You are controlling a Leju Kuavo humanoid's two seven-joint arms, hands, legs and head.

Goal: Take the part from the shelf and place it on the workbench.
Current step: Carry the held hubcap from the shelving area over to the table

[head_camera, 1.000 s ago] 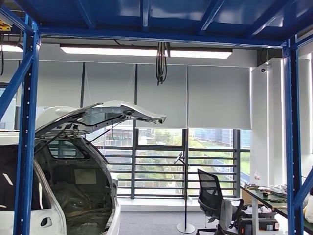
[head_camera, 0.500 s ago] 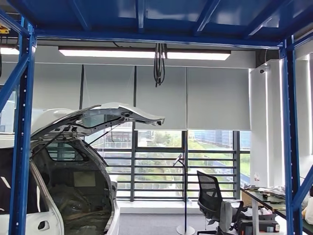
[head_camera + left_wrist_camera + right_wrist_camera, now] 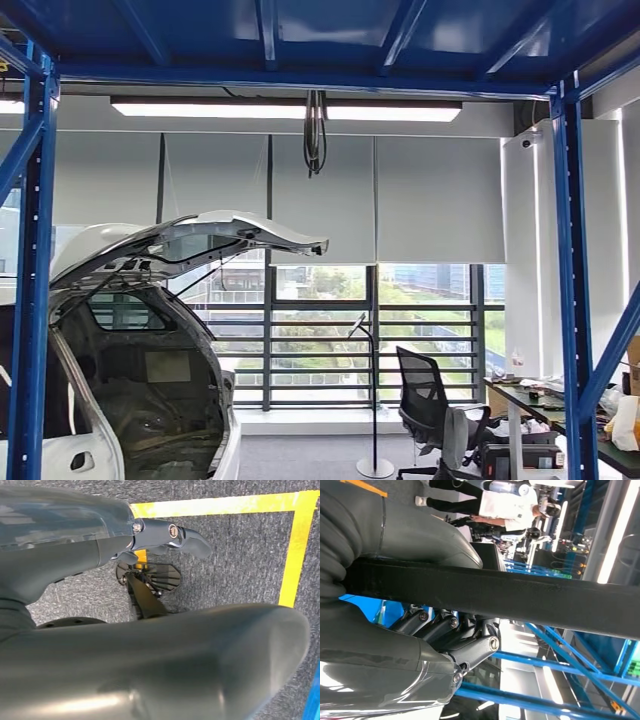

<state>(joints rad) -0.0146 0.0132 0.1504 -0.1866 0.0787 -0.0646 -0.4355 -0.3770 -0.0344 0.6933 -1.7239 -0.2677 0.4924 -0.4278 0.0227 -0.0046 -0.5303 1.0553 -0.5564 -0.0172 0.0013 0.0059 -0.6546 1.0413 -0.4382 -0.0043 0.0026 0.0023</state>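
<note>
A long black flat part [image 3: 516,599] runs across the right wrist view. My right hand [image 3: 433,645] grips it, with the thick thumb on one side and the dark fingers [image 3: 478,647] curled under the other. In the left wrist view my left hand [image 3: 94,545] hangs over grey carpet, fingers [image 3: 188,535] stretched out and holding nothing. The blue shelf frame [image 3: 570,300] borders the head view, with its deck overhead.
A white car [image 3: 113,400] with its tailgate raised stands at the left. At the lower right are an office chair [image 3: 423,400] and a cluttered desk [image 3: 543,395]. Yellow floor tape [image 3: 290,550] marks the carpet. A person in a white shirt [image 3: 505,505] stands beyond my right hand.
The whole head picture has slid to the left, so the camera has turned to the right. Car, chair and desk keep their places relative to each other.
</note>
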